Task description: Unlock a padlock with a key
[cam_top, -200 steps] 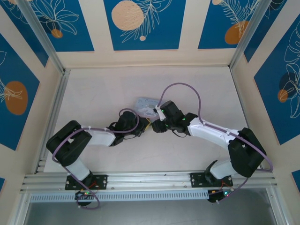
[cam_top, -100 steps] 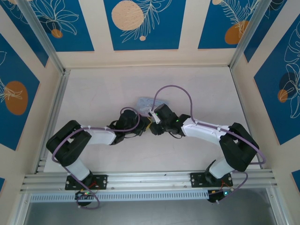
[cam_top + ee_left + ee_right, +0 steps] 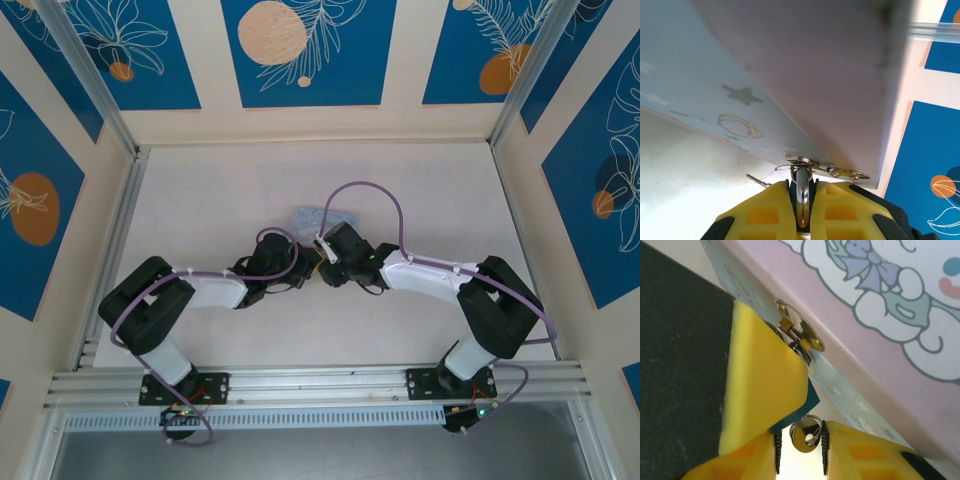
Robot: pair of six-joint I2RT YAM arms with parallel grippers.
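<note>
Padlock (image 3: 801, 197), tiny brass with silvery shackle, hangs on the pale blue tin box (image 3: 690, 75), clamped by the left gripper (image 3: 802, 187). Likely light, rigid, slippery: hold its body. The right gripper (image 3: 800, 446) does not yet grip the key between its fingers.

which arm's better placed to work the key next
Right. The head of the key sits between the fingers of the right end effector, close to the padlock. The left end effector is clamped on the padlock's shackle at the edge of the tin, so it should probably just steady it.
</note>
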